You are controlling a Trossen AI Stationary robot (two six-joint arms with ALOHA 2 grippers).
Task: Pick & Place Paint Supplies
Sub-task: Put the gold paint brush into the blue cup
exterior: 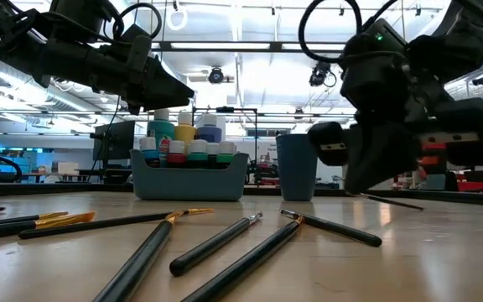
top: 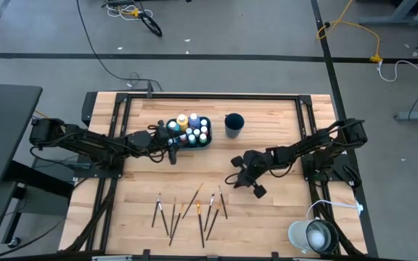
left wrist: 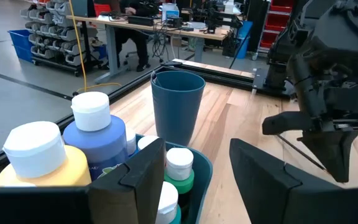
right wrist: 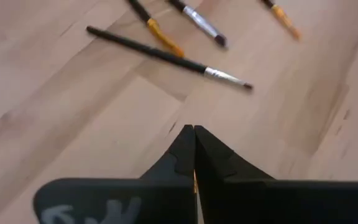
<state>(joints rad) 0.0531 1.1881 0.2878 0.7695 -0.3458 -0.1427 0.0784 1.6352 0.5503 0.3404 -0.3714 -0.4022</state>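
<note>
Paintbrushes [top: 191, 210] are lying on the wooden table [top: 267, 217]. The right gripper [right wrist: 194, 140] is pinching a thin brush above it. The left gripper [left wrist: 194, 168] is hanging open over the bottle tray [top: 191, 142].

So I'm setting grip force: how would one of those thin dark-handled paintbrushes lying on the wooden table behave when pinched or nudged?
The thin dark-handled paintbrushes look slim and round, so a nudge probably rolls them. They lie flat on the wooden table, so pinching likely needs fingertips at the surface. Probably light and stiff.
</note>
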